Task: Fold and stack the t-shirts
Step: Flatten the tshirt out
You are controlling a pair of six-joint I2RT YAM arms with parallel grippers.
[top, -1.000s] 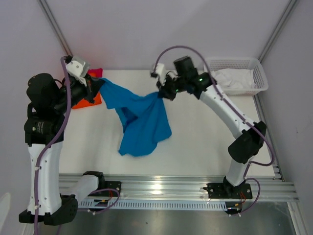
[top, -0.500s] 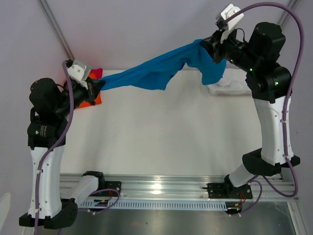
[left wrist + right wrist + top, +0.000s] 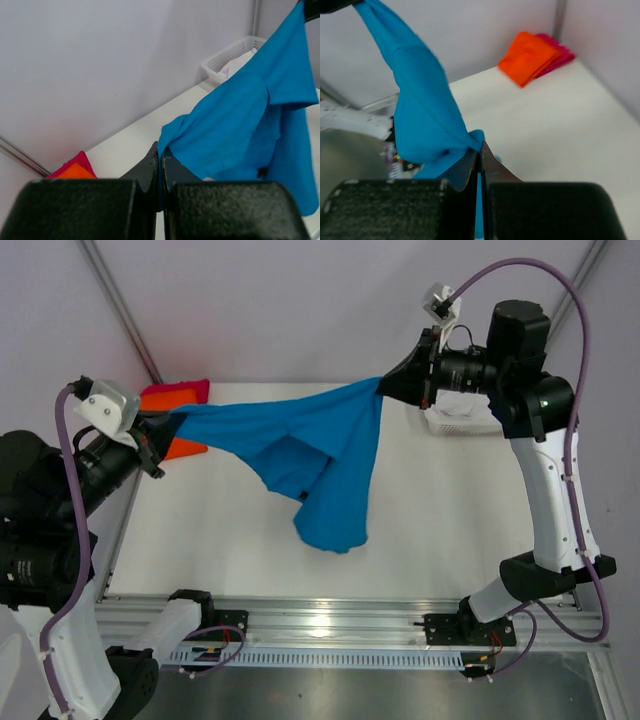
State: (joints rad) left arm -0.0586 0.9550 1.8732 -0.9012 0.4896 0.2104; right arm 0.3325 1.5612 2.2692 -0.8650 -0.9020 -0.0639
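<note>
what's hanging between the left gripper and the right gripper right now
The blue t-shirt, pinched by the left gripper at one end and the right gripper at the other, its middle sagging toward the table. The top external view shows this.

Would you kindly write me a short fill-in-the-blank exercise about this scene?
The held shirt, gripped by the left hand and the right hand, is ____.
The folded shirt lying on the red shirt is ____.
The basket stands on the ____ arm's side.
Missing words: blue; orange; right.
</note>
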